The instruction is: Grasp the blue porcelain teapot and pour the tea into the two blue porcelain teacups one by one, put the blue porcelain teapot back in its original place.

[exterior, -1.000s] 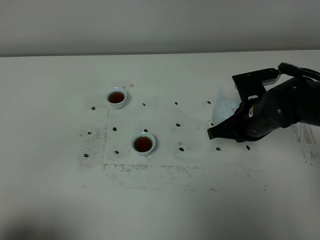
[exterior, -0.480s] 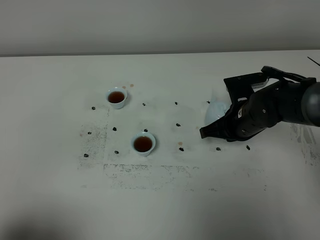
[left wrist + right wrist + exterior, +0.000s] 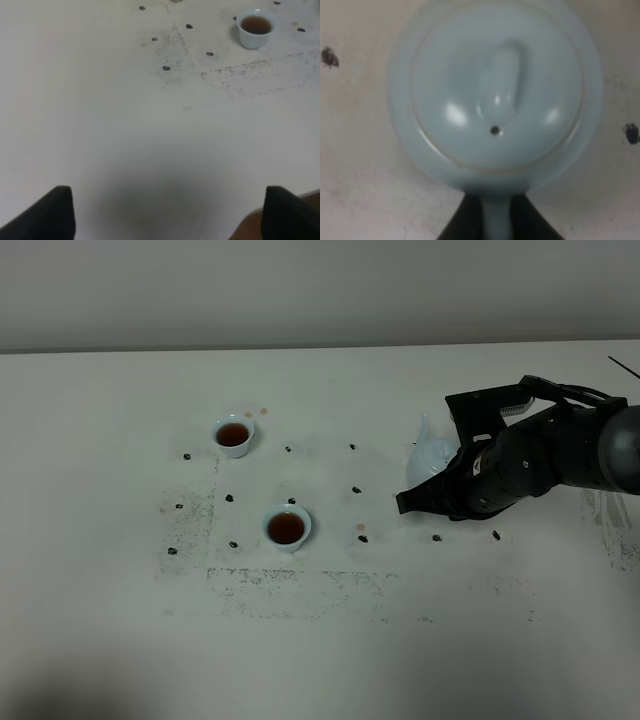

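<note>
- The pale-blue glossy porcelain teapot (image 3: 428,452) sits well right of the two small tea-filled blue cups (image 3: 287,528), its handle pinched in the right hand (image 3: 496,220).
- Letting go while tilted could tip it.
- The left hand (image 3: 165,212) is spread, idle.

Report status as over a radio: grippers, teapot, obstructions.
Right gripper shut on teapot handle. Left gripper open, idle. Both teacups hold tea. Nothing blocking.
</note>
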Action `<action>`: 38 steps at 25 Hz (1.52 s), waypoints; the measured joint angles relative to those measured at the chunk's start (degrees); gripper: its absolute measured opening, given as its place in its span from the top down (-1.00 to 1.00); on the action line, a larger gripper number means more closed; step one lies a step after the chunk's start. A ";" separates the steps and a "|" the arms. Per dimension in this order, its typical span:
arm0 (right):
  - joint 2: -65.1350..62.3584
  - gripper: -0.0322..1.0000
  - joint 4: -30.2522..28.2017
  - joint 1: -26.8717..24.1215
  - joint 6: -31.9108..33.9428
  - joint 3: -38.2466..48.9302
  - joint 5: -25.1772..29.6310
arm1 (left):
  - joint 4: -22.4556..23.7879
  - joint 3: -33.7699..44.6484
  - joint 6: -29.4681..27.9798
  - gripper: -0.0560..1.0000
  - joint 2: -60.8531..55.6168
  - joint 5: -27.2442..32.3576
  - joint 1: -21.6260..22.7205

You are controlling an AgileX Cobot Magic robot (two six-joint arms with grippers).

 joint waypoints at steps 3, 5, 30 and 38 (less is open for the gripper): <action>0.00 0.85 0.00 0.00 0.00 0.00 0.05 | 0.00 0.00 0.00 -0.47 0.00 0.00 0.00; 0.00 0.85 0.00 0.00 0.00 0.00 0.05 | 0.00 0.00 0.00 -0.47 0.00 0.00 0.00; -0.74 0.46 0.42 0.00 0.00 -0.12 3.88 | 0.00 0.00 0.00 -0.47 0.00 0.00 0.00; -11.29 0.46 -3.63 -1.91 0.00 -0.12 17.20 | 0.00 0.00 0.00 -0.47 0.00 0.00 0.00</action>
